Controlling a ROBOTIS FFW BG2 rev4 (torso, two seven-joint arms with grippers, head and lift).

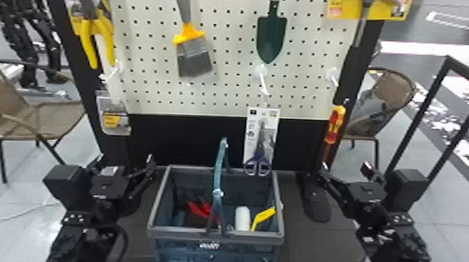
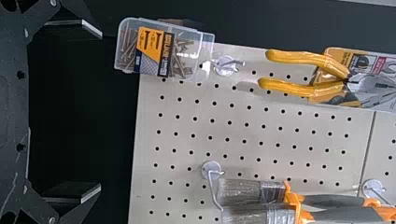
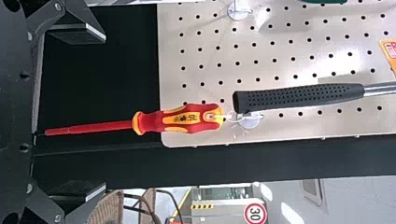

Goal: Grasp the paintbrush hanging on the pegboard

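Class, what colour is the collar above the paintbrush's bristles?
Yellow-orange; the paintbrush shows best in the head view.

On pegboard [image 1: 228, 90], paintbrush [image 1: 193, 49] hangs left of trowel [image 1: 271, 37].

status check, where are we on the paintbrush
Left gripper open, right gripper open, both low beside the basket. Paintbrush hanging on pegboard, untouched. Yellow pliers and green trowel hang either side, clear of it.

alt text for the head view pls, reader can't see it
A paintbrush with a grey handle, yellow ferrule and grey bristles hangs on a white pegboard, left of a dark green hand trowel. Below, a grey plastic basket sits on a black table, with the left end effector and right end effector low on either side, both open.
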